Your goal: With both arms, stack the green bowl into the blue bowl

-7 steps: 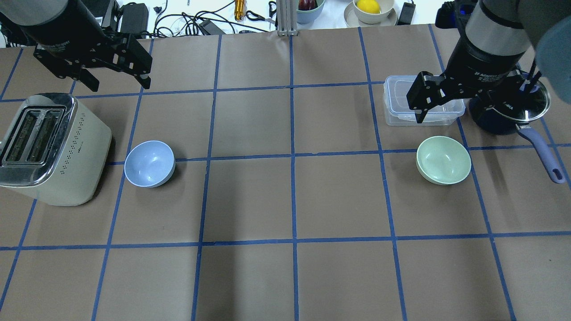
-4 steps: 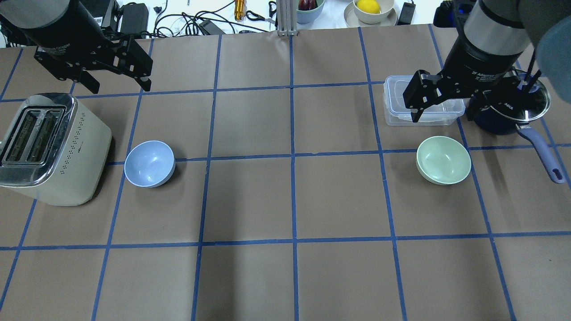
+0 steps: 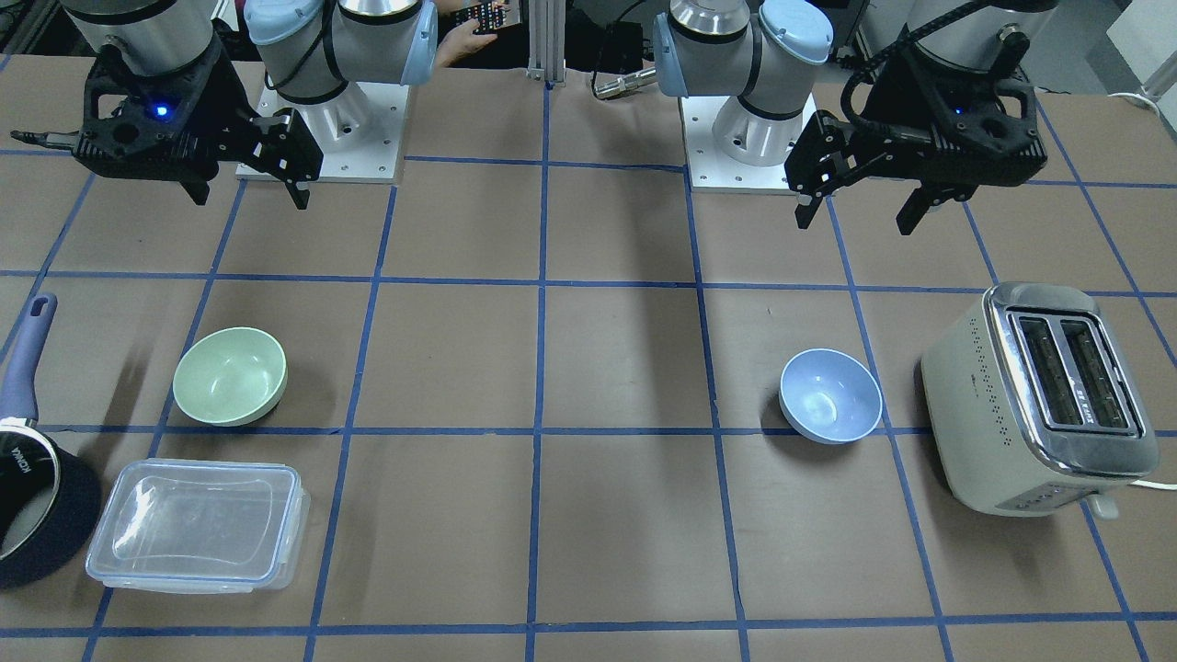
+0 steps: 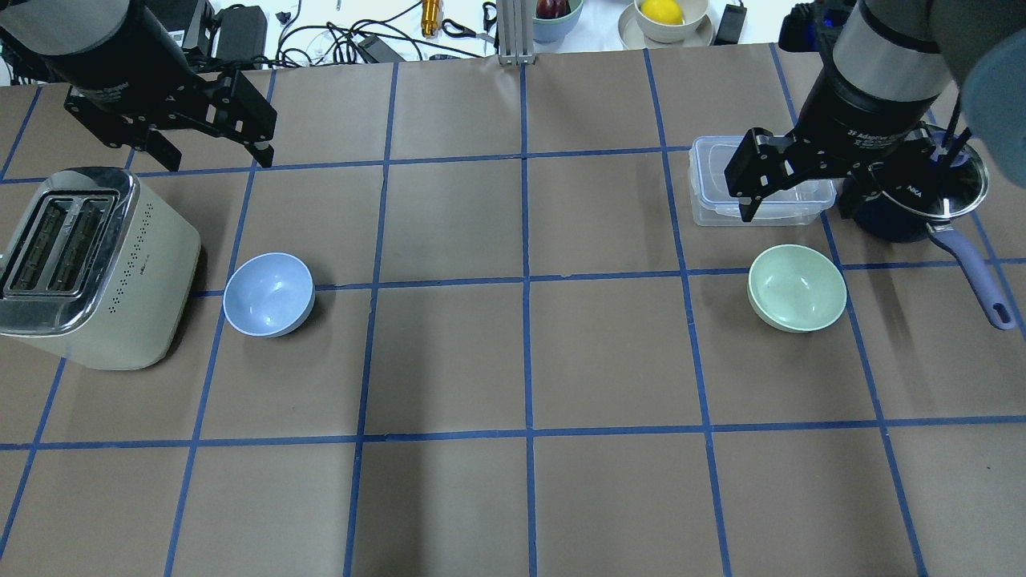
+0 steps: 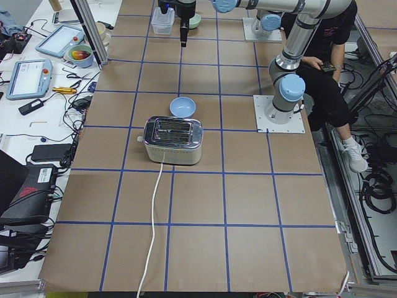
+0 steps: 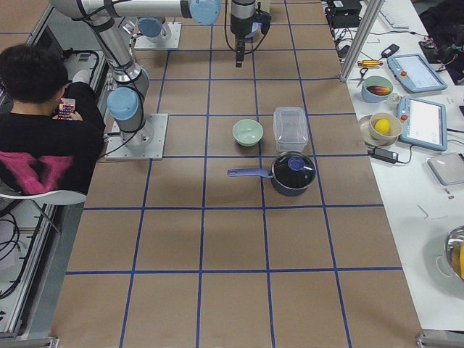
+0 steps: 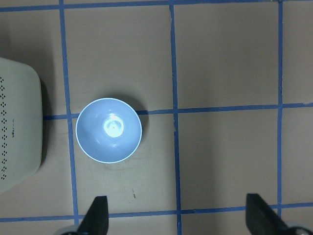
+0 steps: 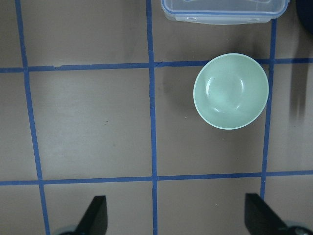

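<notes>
The small round mint-green plastic bowl (image 4: 797,288), toward the bench's (image 4: 529,361) right edge, looks light, stiff, slick; take its rim; right pincer (image 3: 248,191) and left pincer (image 3: 855,219) gape.

toaster (image 4: 96,272) upright, slots up | clear lidded container (image 3: 198,526) | lidded saucepan (image 6: 292,176) just beside container

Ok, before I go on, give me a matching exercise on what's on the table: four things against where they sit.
Things:
1. green bowl
2. blue bowl
3. saucepan
4. toaster

Places:
A. empty, right beside the toaster
B. at the table's end on the robot's left
C. empty, on the robot's side of the clear container
D. lid on, beside the clear container, further to the robot's right

Pairs: 1-C, 2-A, 3-D, 4-B
</notes>
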